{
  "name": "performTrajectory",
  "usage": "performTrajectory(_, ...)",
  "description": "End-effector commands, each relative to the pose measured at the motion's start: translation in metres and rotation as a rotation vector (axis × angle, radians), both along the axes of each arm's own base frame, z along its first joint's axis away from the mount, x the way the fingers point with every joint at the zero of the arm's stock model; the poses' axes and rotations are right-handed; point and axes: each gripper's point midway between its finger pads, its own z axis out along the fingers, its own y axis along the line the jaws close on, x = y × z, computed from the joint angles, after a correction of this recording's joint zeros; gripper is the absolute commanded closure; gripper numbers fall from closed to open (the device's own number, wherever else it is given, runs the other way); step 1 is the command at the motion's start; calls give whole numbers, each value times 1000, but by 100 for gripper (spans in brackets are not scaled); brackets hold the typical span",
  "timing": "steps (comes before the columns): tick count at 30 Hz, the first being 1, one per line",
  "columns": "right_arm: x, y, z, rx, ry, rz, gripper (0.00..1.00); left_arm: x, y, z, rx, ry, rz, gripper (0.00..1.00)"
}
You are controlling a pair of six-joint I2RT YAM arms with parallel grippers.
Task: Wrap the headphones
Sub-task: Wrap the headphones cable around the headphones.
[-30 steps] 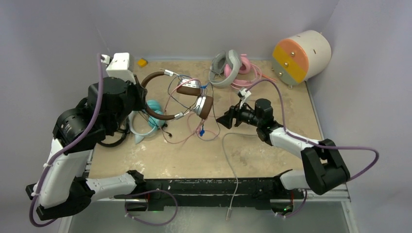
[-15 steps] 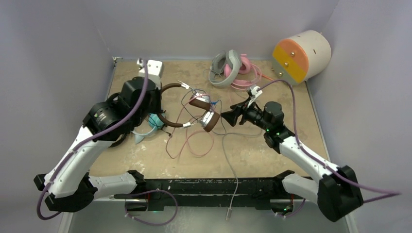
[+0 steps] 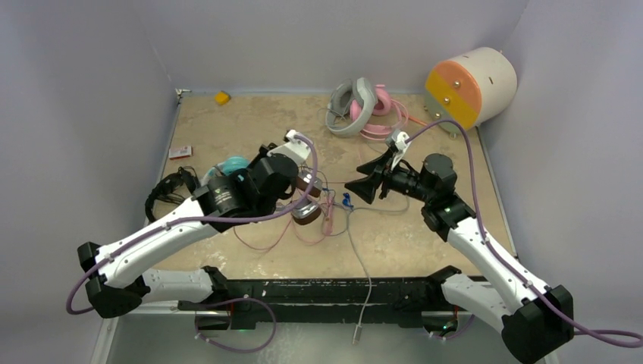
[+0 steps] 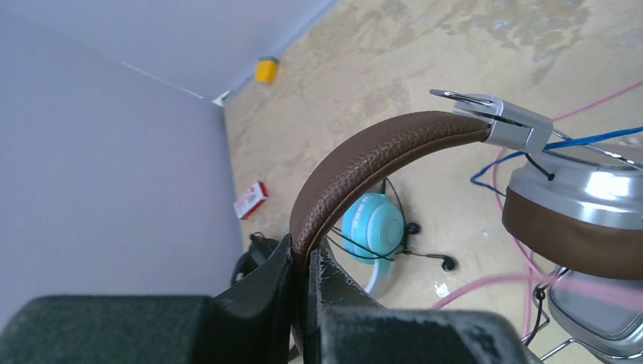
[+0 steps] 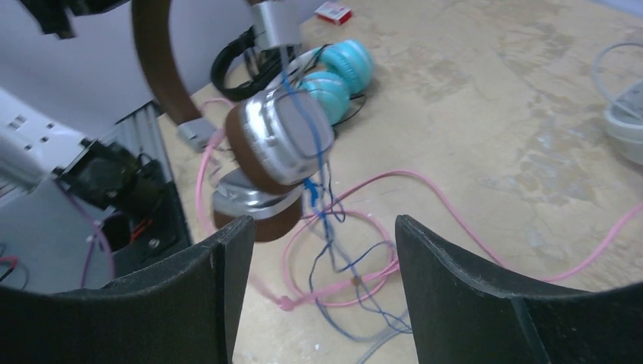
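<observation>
The brown-and-silver headphones (image 3: 307,206) hang from my left gripper (image 4: 307,254), which is shut on the brown headband (image 4: 379,144). The silver ear cups (image 5: 277,144) dangle above the table with blue, pink and grey cables tangled beneath (image 5: 356,265). In the top view my left gripper (image 3: 292,182) is at the table's middle. My right gripper (image 3: 362,184) is open and empty, just right of the cups, facing them (image 5: 322,227). Teal-and-white headphones (image 3: 231,164) and black headphones (image 3: 170,193) lie at the left. Grey-white (image 3: 352,106) and pink (image 3: 381,102) pairs lie at the back.
A big cream cylinder with an orange-and-yellow face (image 3: 470,87) stands at the back right. A small yellow object (image 3: 221,97) sits at the back left and a red-and-white box (image 3: 180,152) near the left wall. A grey cable (image 3: 364,273) runs over the front edge.
My left arm has swung right and toward the front, carrying the brown headphones a little way. My right gripper stayed open and shifted slightly right.
</observation>
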Motion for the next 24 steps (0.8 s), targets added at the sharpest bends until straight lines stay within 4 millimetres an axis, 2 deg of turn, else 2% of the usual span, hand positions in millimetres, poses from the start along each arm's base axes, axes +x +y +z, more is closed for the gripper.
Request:
performTrajectory(1, -18, 9, 20, 23, -25, 122, 29, 6, 9, 42, 30, -186, 128, 100)
performTrajectory(8, -20, 12, 12, 35, 11, 145, 29, 4, 10, 71, -105, -240, 149, 100)
performTrajectory(13, -22, 14, 11, 50, 35, 149, 30, -7, -15, 77, -390, -75, 64, 100)
performTrajectory(16, -39, 19, 18, 92, 27, 223, 30, -7, -12, 77, -390, -21, 114, 100)
performTrajectory(18, -52, 30, 14, 79, -3, 267, 30, -6, -6, 75, -360, -16, 171, 100)
performTrajectory(21, -58, 45, 0, 16, -33, 209, 30, -3, -7, 79, -388, -30, 184, 100)
performTrajectory(24, -57, 49, 0, 46, -69, 130, 31, -1, -10, 78, -442, -25, 187, 100)
